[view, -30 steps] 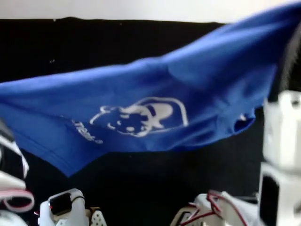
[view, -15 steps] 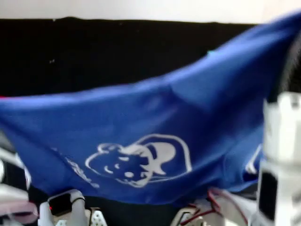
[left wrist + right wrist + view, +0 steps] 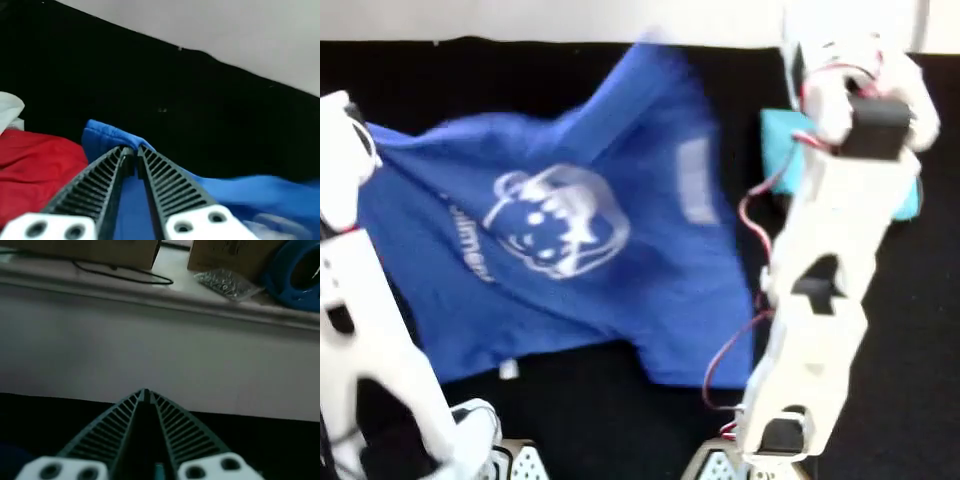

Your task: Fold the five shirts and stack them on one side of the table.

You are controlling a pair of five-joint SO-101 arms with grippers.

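Blue shirt (image 3: 570,250), spread and rumpled, held up at one edge over the black table (image 3: 570,420), its white print facing up (the reference thing for all places below). Left gripper (image 3: 129,151): fingers drawn together and clamped on a folded edge of the blue shirt, with fabric bunched around the fingertips. The left arm (image 3: 360,300) stands at this same edge of the shirt in the high view. A red garment (image 3: 35,165) lies just beside the clamped edge, and a white cloth (image 3: 10,107) lies just beyond the red one, farther from the blue shirt. Right gripper (image 3: 145,392): fingers closed tip to tip with nothing seen between the tips, held above the table and pointing at a pale wall (image 3: 150,340). The right arm (image 3: 820,280) rises at the shirt's opposite edge, its red cables hanging next to the fabric. A teal folded garment (image 3: 782,140) lies behind that arm, near the blue shirt's far corner but apart from it.
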